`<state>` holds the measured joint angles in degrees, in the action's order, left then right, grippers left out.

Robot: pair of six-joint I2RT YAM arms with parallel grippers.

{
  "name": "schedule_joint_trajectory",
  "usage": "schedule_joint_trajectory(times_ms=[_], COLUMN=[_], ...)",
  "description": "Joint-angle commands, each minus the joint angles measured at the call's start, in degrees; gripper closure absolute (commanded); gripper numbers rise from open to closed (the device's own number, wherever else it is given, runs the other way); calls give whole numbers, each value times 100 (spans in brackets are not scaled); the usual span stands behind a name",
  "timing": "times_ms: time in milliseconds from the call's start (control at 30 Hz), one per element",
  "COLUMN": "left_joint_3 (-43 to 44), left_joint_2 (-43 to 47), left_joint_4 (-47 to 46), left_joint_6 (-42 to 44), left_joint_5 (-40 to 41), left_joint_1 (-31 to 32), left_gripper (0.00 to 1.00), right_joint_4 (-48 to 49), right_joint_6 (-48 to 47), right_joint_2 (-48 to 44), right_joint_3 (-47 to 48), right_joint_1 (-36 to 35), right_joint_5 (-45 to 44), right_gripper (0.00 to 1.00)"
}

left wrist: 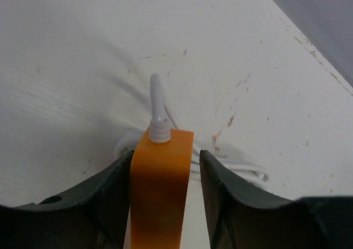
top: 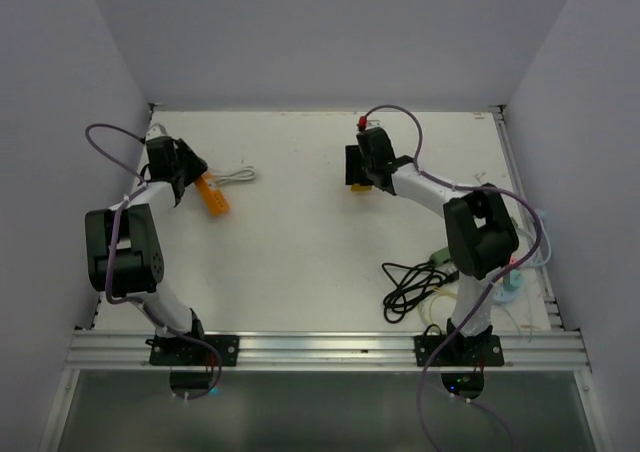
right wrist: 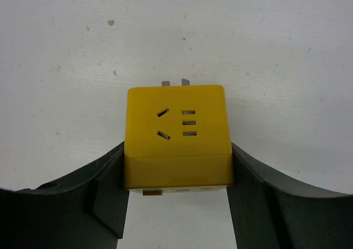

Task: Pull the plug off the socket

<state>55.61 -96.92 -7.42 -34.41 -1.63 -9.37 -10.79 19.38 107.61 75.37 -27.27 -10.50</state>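
The near end of the flat orange plastic plug block [left wrist: 160,194] runs out of the bottom of the left wrist view, so its full length shows only from above. The faces of the yellow plastic cube socket [right wrist: 176,133] that the pads cover are hidden, and of its grey metal prongs [right wrist: 176,83] only the tips peep over the far edge.

The white tabletop [top: 300,252] is scuffed and speckled, boxed in by plain pale walls [top: 330,32], with an aluminium rail [top: 320,349] along the near edge.

The left gripper [left wrist: 165,158] straddles the orange block at the far left of the table. One finger lies against it, while a sliver of table shows beside the other finger [left wrist: 220,194] — so it is not clamped. A thin white cord [left wrist: 156,95] leaves the block's far end and loops on the table behind it.

The right gripper [right wrist: 177,150] grips the yellow cube from both sides, slightly right of centre — well apart from the orange block.

A coiled black cable [top: 408,290] lies by the right arm's base, with a small green item [top: 440,259] next to it, too small to make out.
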Motion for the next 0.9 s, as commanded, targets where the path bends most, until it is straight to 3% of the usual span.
schedule_joint_trajectory(times_ms=[0, 200, 300, 400, 567, 867], left_joint_3=[388, 591, 530, 371, 117, 265], left_joint_2=[-125, 409, 840, 1332, 2080, 2863], left_joint_4=[-322, 363, 733, 1224, 1945, 2956], left_joint_6=[-136, 13, 75, 145, 418, 945], left_joint_5=[-276, -224, -101, 4, 382, 497], left_joint_1=[-135, -136, -118, -127, -127, 40], left_gripper=[45, 23, 20, 5, 3, 0], right_joint_4=[411, 446, 367, 314, 270, -573], right_joint_6=[-162, -241, -329, -329, -189, 241], right_joint_2=[407, 928, 1182, 1297, 1149, 446], right_joint_3=[671, 1040, 1181, 1129, 883, 1067], right_joint_1=[20, 20, 11, 11, 11, 11], right_joint_5=[-452, -742, -822, -892, -717, -716], right_gripper=[97, 87, 70, 57, 31, 3])
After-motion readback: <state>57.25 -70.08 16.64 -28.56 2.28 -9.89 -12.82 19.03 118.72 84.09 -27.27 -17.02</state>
